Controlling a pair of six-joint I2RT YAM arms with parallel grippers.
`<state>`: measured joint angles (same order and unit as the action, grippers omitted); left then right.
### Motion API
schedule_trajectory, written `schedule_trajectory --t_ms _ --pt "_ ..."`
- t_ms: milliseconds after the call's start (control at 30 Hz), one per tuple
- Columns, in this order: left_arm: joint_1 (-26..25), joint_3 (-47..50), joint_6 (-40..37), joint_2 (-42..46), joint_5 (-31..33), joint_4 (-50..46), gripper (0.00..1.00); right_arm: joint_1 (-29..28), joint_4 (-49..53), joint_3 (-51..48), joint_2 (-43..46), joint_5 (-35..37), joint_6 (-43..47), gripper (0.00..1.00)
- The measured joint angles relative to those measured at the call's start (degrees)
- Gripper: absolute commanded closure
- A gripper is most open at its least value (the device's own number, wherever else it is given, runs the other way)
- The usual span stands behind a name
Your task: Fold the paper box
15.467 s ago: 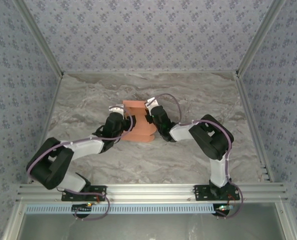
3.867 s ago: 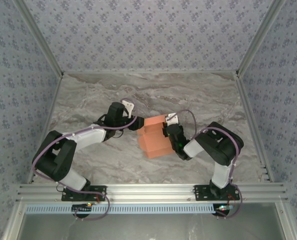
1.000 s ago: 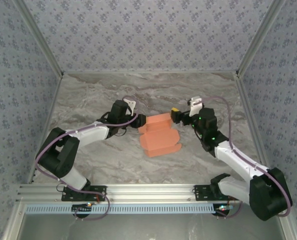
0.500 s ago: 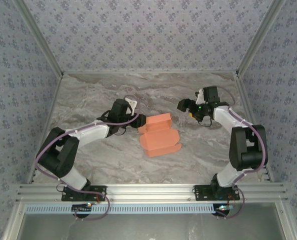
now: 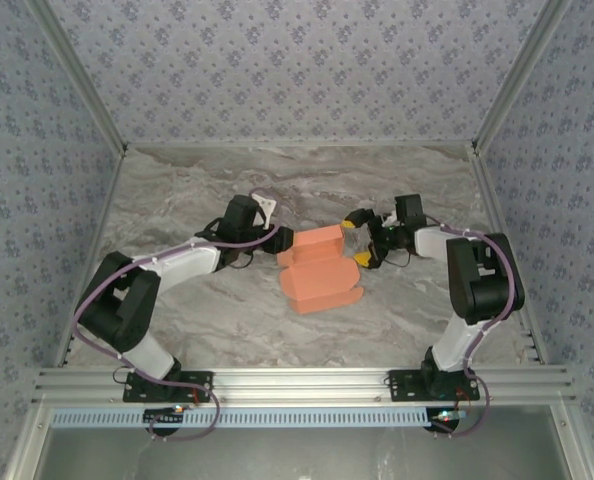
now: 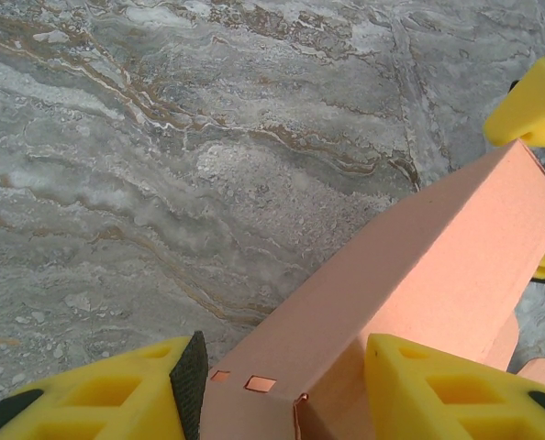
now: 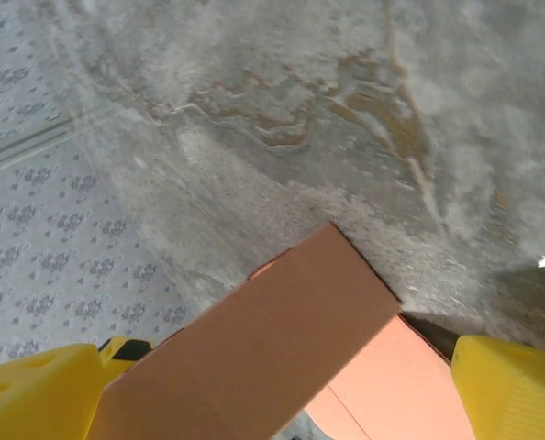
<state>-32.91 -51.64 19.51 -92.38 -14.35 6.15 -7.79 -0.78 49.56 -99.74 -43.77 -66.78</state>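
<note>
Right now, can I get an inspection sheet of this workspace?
Surface: marbled tabletop.
Job's things: paper box, salmon-orange, partly folded, lying mid-table.
Clutter: nothing seen.
Grippers: left gripper shut on one end of the box; right gripper open, fingers straddling the other end.
Cables: purple cable running along each arm, off the box.
Surroundings: patterned walls on three sides; aluminium rail at the near edge.

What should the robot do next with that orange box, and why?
Probably close the right claw on the right end of the paper box: its jaws stand open astride that end, while the left claw grips the other.
</note>
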Motion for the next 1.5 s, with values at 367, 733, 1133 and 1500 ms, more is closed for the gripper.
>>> schedule_trajectory --t_ms 367,733,1133,1500 --pt "0.0 -1.3 -0.4 -0.4 0.0 -1.7 0.52 -2.7 29.3 15.7 1.2 11.8 -5.0 0.00" --pt "0.0 -2.2 -0.6 -1.3 0.0 -1.8 0.52 -9.8 40.6 26.1 -1.1 20.7 -8.7 0.00" --pt "0.0 -2.2 -0.6 -2.3 -0.3 0.0 0.52 -13.0 44.4 31.6 -9.3 25.7 -10.9 0.19" --pt "-0.1 -2.4 -0.6 -2.7 -0.7 0.5 0.52 -14.4 44.5 31.7 -10.4 27.0 -13.9 0.12"
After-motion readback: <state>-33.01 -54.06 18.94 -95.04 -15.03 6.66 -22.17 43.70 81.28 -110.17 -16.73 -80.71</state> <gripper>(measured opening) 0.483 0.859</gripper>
